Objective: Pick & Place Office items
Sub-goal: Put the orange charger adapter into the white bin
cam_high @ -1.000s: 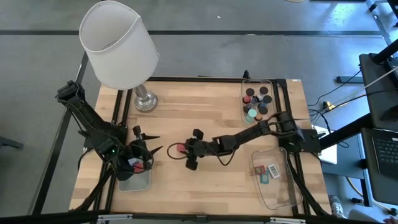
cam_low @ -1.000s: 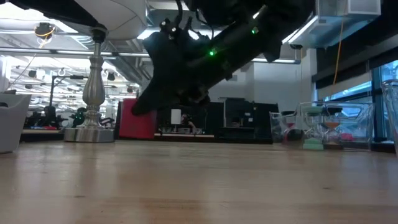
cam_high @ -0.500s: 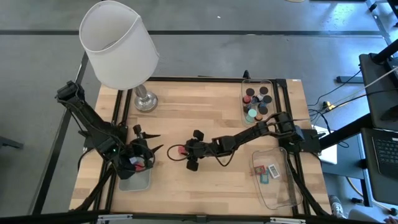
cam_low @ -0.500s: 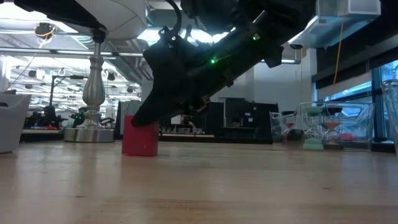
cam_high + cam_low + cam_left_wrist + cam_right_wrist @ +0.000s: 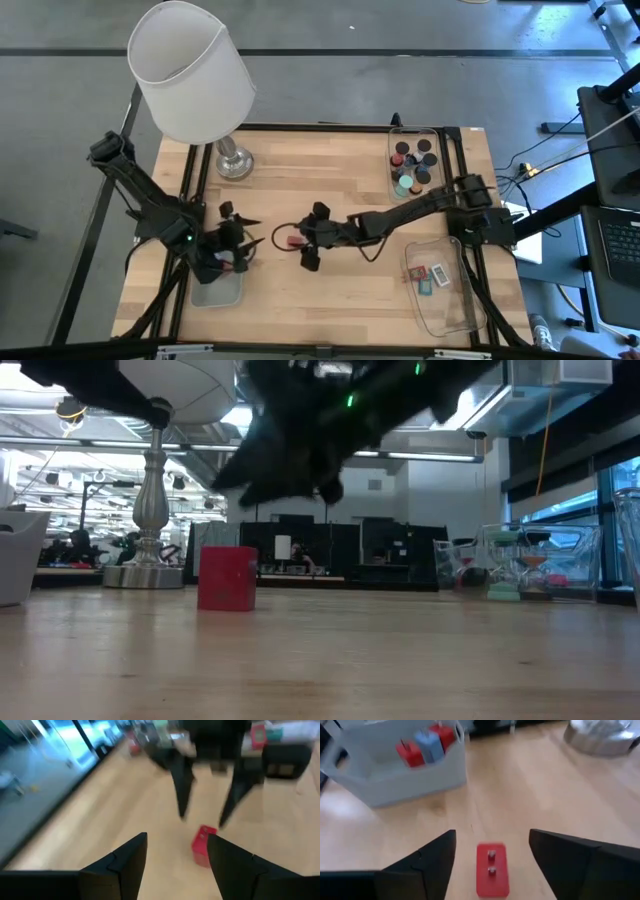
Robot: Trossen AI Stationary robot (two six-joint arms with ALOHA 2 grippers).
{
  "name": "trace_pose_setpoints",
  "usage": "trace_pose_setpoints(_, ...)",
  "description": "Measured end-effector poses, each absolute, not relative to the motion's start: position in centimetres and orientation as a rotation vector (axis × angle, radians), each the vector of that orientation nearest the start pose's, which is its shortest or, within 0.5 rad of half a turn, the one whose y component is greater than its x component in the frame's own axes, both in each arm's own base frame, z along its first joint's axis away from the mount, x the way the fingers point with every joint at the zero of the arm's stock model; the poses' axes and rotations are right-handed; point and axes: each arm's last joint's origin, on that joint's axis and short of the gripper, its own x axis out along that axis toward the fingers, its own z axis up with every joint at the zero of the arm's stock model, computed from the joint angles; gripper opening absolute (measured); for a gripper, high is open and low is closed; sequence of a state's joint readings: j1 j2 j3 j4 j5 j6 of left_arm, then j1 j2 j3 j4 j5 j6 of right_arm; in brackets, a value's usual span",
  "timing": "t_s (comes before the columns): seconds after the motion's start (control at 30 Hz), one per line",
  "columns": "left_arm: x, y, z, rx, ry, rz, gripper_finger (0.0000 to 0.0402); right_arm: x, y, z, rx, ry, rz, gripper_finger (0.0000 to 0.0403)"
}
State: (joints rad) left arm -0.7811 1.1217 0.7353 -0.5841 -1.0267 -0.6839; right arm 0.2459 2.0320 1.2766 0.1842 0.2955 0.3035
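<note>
A small red block (image 5: 227, 578) with two metal prongs (image 5: 492, 869) rests on its flat side on the table's middle (image 5: 294, 241). My right gripper (image 5: 492, 834) is open and hangs above the block, clear of it (image 5: 290, 455). My left gripper (image 5: 177, 836) is open as well. It hovers just left of the block (image 5: 202, 845), over the frosted tray's (image 5: 215, 290) far end, and touches nothing. In that tray lie red and blue pieces (image 5: 425, 745).
The white-shaded lamp (image 5: 190, 70) stands on its metal base (image 5: 233, 163) at the far left. A clear tray with dark cylinders and a teal one (image 5: 413, 163) sits at the far right. A second clear tray (image 5: 440, 285) at the near right holds flat pieces.
My right gripper has lowered the red block onto the table, let go of it and risen. The block now stands alone on the wood. My left gripper has edged a little toward the block.
</note>
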Motion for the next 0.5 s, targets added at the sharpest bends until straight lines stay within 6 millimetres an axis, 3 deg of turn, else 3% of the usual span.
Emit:
trace_pose_setpoints(0.27, 18.8, -11.1, 22.8, -0.029, 0.599, 0.368, 0.0253, 39.4, 9.1, 22.8, 0.112, 0.573, -0.184, 0.0278)
trace_pose_setpoints(0.5, 22.3, -10.5, 20.8, 0.044, 0.695, 0.269, 0.0278, 36.4, 8.9, 24.3, -0.006, 0.7, -0.316, 0.0279)
